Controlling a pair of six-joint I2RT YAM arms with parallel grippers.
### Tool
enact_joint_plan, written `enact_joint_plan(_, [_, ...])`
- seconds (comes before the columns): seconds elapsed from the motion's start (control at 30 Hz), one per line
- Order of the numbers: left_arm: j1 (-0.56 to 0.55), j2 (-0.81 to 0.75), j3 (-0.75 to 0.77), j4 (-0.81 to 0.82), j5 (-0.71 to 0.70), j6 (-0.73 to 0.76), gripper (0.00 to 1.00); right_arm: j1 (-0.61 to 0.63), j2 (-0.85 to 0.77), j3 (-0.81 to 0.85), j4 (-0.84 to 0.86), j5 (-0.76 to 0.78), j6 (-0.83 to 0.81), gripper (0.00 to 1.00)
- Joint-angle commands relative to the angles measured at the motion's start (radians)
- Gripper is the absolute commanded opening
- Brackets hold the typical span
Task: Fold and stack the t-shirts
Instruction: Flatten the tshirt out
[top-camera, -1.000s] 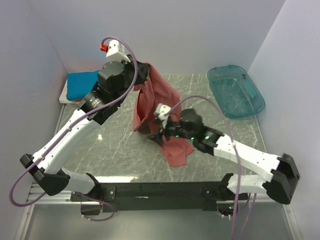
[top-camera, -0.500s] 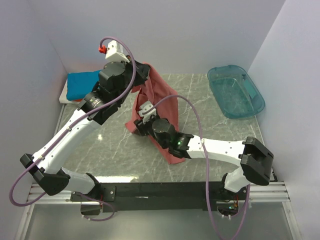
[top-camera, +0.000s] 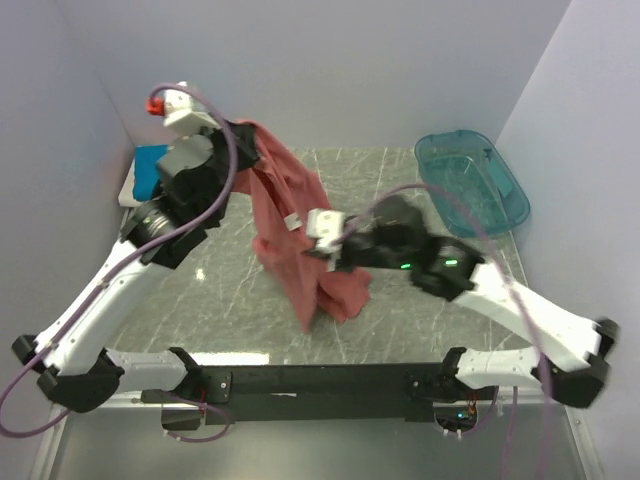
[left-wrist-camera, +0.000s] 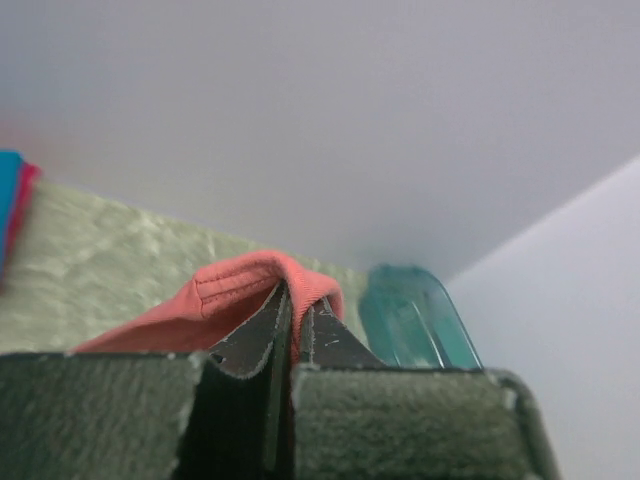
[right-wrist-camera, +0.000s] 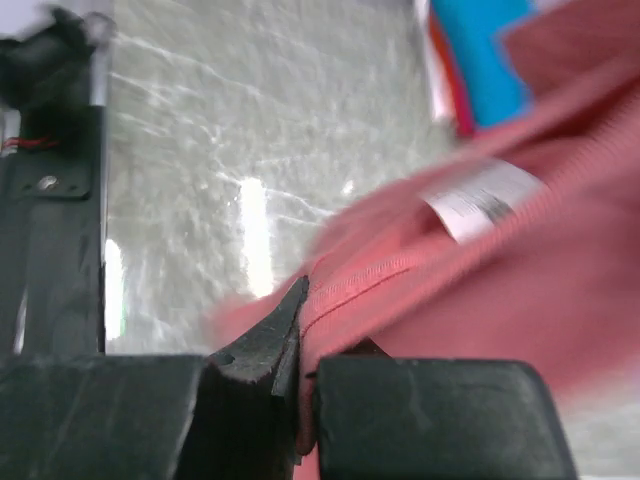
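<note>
L arm up high at back-left, left gripper clamped on a hem fold of the salmon-pink t-shirt. R arm reaches low across centre, right gripper closed on a seamed edge lower down. Shirt hangs below the L fingertips, long axis steep, its bottom end just below the R fingertips.

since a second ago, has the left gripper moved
Yes. The left gripper, shut on the salmon-pink shirt, has shifted left, away from the teal bin and toward the folded blue shirt.
</note>
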Motion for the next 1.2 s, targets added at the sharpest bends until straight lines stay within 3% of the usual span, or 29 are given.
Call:
enact_joint_plan(0.0, [-0.001, -0.119, 0.041, 0.129, -0.171, 0.123, 0.0, -0.071, -0.13, 0.172, -0.325, -0.256, -0.22, 0.0])
enact_joint_plan(0.2, [-0.001, -0.237, 0.101, 0.231, -0.053, 0.146, 0.0, -0.073, -0.063, 0.631, -0.466, -0.312, -0.147, 0.0])
enact_joint_plan(0.33, [-0.001, -0.249, 0.196, 0.291, 0.195, 0.163, 0.01, -0.086, -0.031, 0.89, -0.486, -0.218, -0.119, 0.0])
enact_joint_plan(0.43, [-0.003, -0.208, 0.282, 0.28, 0.365, 0.155, 0.0, -0.161, -0.064, 0.945, -0.488, -0.15, -0.107, 0.0])
enact_joint_plan(0.6, [-0.003, -0.165, 0.298, 0.327, 0.588, 0.122, 0.01, -0.255, -0.165, 0.903, -0.463, -0.008, -0.108, 0.0])
enact_joint_plan(0.77, [-0.001, -0.222, 0.115, 0.381, 0.573, -0.021, 0.01, -0.309, -0.25, 0.792, -0.477, 0.14, -0.188, 0.0])
enact_joint_plan(0.9, [-0.007, -0.19, 0.012, 0.26, 0.678, -0.147, 0.01, -0.336, -0.296, 0.674, -0.423, 0.346, -0.228, 0.0])
enact_joint_plan(1.0, [-0.072, -0.141, 0.014, 0.209, 0.78, -0.181, 0.01, -0.361, -0.305, 0.634, -0.355, 0.42, -0.237, 0.0])
enact_joint_plan(1.17, [-0.191, -0.182, -0.07, 0.163, 0.806, -0.223, 0.01, -0.366, -0.213, 0.605, -0.213, 0.572, -0.291, 0.0])
